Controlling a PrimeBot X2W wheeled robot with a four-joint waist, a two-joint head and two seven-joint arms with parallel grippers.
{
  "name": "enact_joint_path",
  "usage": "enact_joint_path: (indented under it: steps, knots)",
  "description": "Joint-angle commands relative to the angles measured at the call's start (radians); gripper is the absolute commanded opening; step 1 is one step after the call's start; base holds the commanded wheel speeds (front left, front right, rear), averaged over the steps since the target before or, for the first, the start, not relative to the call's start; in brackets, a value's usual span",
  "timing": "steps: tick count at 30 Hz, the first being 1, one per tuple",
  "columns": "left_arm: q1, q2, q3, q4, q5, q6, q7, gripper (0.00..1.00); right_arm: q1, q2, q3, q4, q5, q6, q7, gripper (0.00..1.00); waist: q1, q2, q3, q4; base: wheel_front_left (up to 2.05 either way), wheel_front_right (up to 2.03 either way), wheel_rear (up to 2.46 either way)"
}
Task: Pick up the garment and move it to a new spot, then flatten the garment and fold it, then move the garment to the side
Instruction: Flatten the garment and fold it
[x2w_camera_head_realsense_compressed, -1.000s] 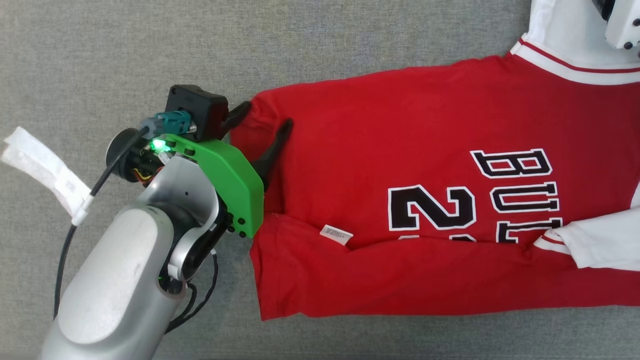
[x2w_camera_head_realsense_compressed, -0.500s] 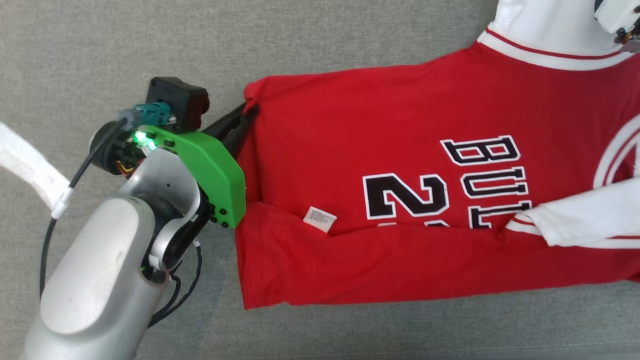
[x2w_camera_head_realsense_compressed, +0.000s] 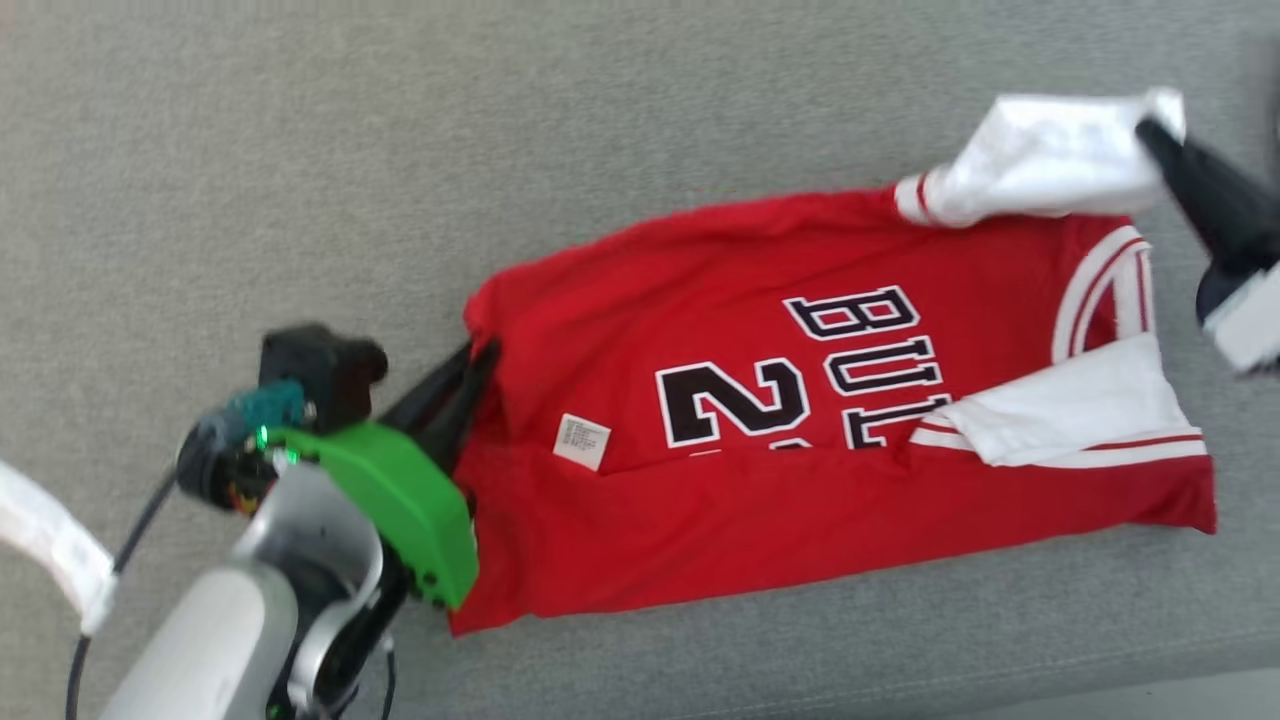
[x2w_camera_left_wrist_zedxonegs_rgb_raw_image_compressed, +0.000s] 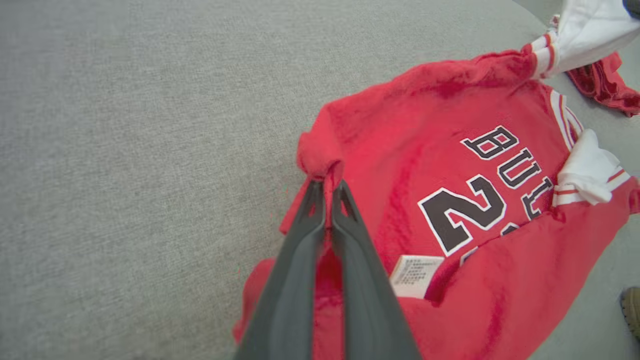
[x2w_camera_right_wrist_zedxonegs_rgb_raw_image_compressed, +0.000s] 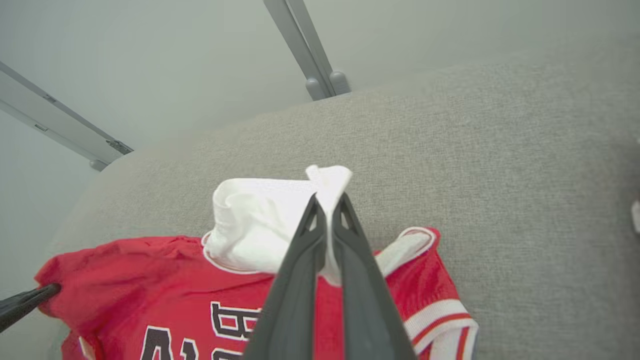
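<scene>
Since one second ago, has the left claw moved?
Yes. Against the jersey, the left claw closed: the finger lying on red cloth swung back to the hem corner.

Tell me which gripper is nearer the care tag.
Left. The left gripper pinches the hem beside the tag; the right gripper holds the white sleeve, far across the jersey.

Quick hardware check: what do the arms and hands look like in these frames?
Left forearm is silver-grey, with a bright green bracket, a black box, a lit green LED and a black cable. Left hand and right hand each have two long, tapering dark-grey fingers.
</scene>
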Motion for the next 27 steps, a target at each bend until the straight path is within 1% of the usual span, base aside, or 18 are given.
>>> enact_joint_path:
  steps: [1,4,7,11,16,20,21,22,23,24,25,27]
  knots:
    - [0.040,0.025,0.003,-0.024,0.011,0.012,-0.004,0.00,0.059,-0.001,0.001,-0.025,0.004,0.000,-0.002,0.00,0.0000,0.0000,-0.052,-0.064,0.00,0.00,0.00]
    - [0.128,0.041,0.004,-0.077,0.011,0.042,-0.005,0.00,0.152,0.015,-0.001,-0.058,0.005,0.000,-0.005,0.00,0.0000,0.0000,-0.056,-0.090,0.00,0.00,0.00]
    - [0.187,0.065,0.009,-0.104,0.014,0.067,0.001,0.00,0.200,0.029,0.020,-0.057,-0.020,0.000,-0.006,0.00,0.0000,0.0000,-0.054,-0.107,0.00,0.00,0.00]
    - [0.233,0.080,0.011,-0.129,0.021,0.091,0.008,0.00,0.223,0.037,0.056,-0.023,-0.061,0.000,-0.015,0.00,0.0000,0.0000,-0.052,-0.116,0.00,0.00,0.00]
    - [0.261,0.089,0.008,-0.148,0.027,0.106,0.015,0.00,0.223,0.047,0.074,0.010,-0.057,0.000,-0.025,0.00,0.0000,0.0000,-0.058,-0.116,0.00,0.00,0.00]
    - [0.282,0.091,0.008,-0.148,0.031,0.120,0.013,0.00,0.247,0.048,0.086,0.022,-0.048,0.000,-0.014,0.00,0.0000,0.0000,-0.067,-0.115,0.00,0.00,0.00]
    - [0.289,0.090,0.009,-0.145,0.030,0.124,0.011,0.04,0.252,0.045,0.087,0.024,-0.055,0.000,-0.012,0.00,0.0000,0.0000,-0.069,-0.115,0.00,0.00,0.00]
    - [0.295,0.092,0.011,-0.143,0.035,0.130,0.004,0.44,0.258,0.041,0.088,0.026,-0.069,0.000,-0.013,1.00,0.0000,0.0000,-0.072,-0.116,0.00,0.00,0.00]
    - [0.300,0.100,0.013,-0.138,0.045,0.135,0.001,0.97,0.269,0.042,0.090,0.034,-0.071,0.000,-0.001,1.00,0.0000,0.0000,-0.074,-0.117,0.00,0.00,0.00]
    - [0.308,0.106,0.012,-0.133,0.051,0.139,0.002,1.00,0.278,0.039,0.098,0.035,-0.080,0.000,0.011,1.00,0.0000,0.0000,-0.075,-0.118,0.00,0.00,0.00]
    - [0.316,0.108,0.012,-0.130,0.053,0.141,-0.003,1.00,0.282,0.038,0.100,0.036,-0.087,0.000,0.017,1.00,0.0000,0.0000,-0.075,-0.119,0.00,0.00,0.00]
    - [0.332,0.106,0.025,-0.121,0.073,0.165,-0.029,1.00,0.279,0.044,0.075,0.041,-0.095,0.000,0.009,1.00,0.0000,0.0000,-0.075,-0.122,0.00,0.00,0.00]
